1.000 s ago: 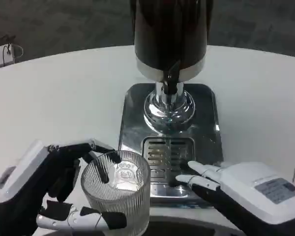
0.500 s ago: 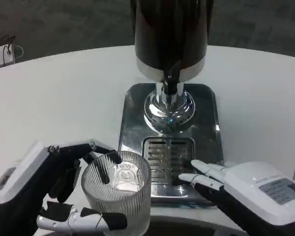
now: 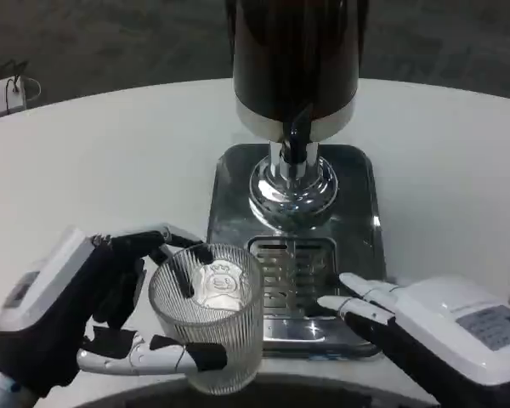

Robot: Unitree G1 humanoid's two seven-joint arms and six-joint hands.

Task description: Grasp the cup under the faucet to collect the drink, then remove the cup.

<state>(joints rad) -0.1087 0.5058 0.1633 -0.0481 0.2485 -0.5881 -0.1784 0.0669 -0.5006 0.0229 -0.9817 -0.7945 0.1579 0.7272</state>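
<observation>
A clear ribbed glass cup (image 3: 207, 316) is held in the air over the table's near edge, just left of the drip grate (image 3: 291, 280). My left hand (image 3: 76, 310) grips it, thumb across its front and fingers around its far side. The black faucet spout (image 3: 298, 140) hangs from the dark dispenser (image 3: 295, 59), above and to the right of the cup. My right hand (image 3: 425, 327) lies at the lower right with its fingers stretched flat toward the grate, holding nothing.
The dispenser stands on a shiny steel base tray (image 3: 362, 200) in the middle of the round white table (image 3: 110, 161). A small grey device (image 3: 2, 95) sits at the far left edge.
My left hand has moved the cup slightly up and right, closer to the grate. The right hand has drifted a little to the right.
</observation>
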